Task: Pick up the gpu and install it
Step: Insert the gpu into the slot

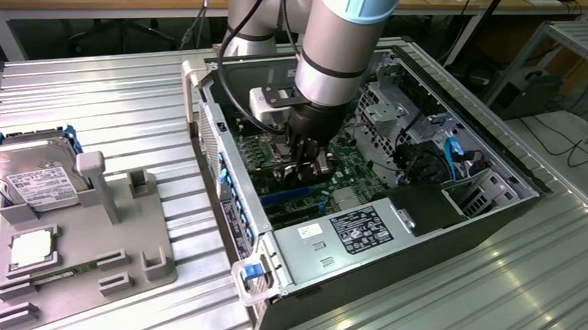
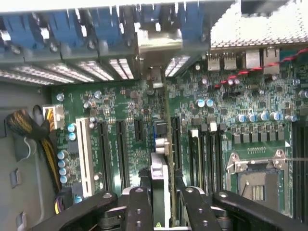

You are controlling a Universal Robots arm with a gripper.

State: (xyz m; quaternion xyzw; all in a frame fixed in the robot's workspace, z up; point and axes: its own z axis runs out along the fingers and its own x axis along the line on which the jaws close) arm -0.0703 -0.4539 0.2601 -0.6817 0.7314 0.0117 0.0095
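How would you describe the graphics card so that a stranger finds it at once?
Find the open computer case and the green main board inside it. The graphics card is the thin dark board held edge-on in the pincer, over the long black slots. Unlike those flat slots, it stands upright and ends in a silver bracket.

Open black-and-silver computer tower case [image 1: 418, 268] lies on its side on the ribbed metal table [image 1: 111, 92]. Inside I log a green motherboard [image 2: 130, 96] with an empty silver processor socket [image 2: 257, 178]. Exterior view's left: grey plastic fixture tray [image 1: 135, 240] holding a boxy silver hard drive [image 1: 35, 174].
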